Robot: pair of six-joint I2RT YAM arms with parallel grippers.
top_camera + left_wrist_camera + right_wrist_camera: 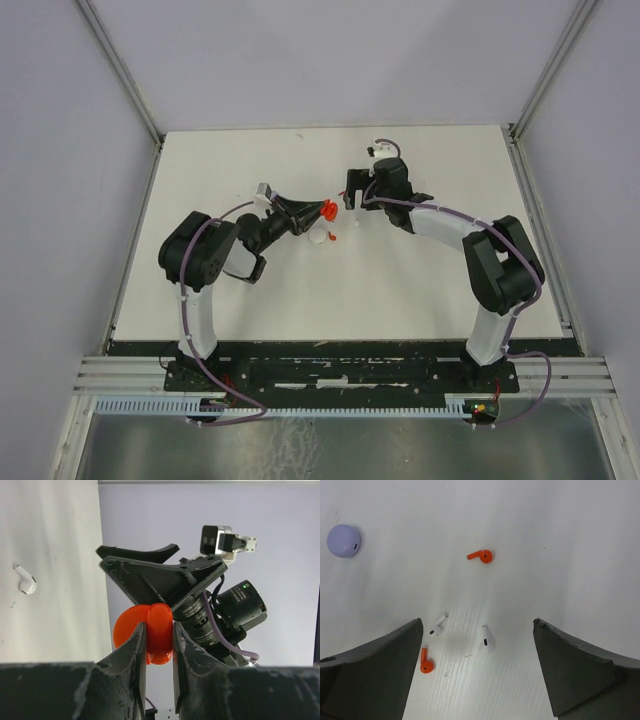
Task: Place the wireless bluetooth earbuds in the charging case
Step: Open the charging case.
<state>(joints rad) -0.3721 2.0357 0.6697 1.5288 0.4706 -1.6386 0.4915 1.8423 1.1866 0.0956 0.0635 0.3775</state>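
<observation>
My left gripper (pixel 159 626) is shut on a red-orange round charging case (pixel 150 635), held off the table; its lid looks swung open to the left. In the top view the case (pixel 328 210) sits at the left gripper's tip (pixel 318 210), close to my right gripper (pixel 355 198). My right gripper (pixel 476 625) hangs open above the table with nothing between its fingers. Below it lie the earbuds: a white one (pixel 486 639) mid-gap, another white one (pixel 437 626), a red one (pixel 425 663) by the left finger, and a red one (pixel 481 556) farther off.
A lavender round case (pixel 343 540) lies at the far left of the right wrist view. A white round object (pixel 320 238) rests on the white table (pixel 250 290) just below the red case. One white earbud (pixel 25 583) shows in the left wrist view. Grey walls enclose the table.
</observation>
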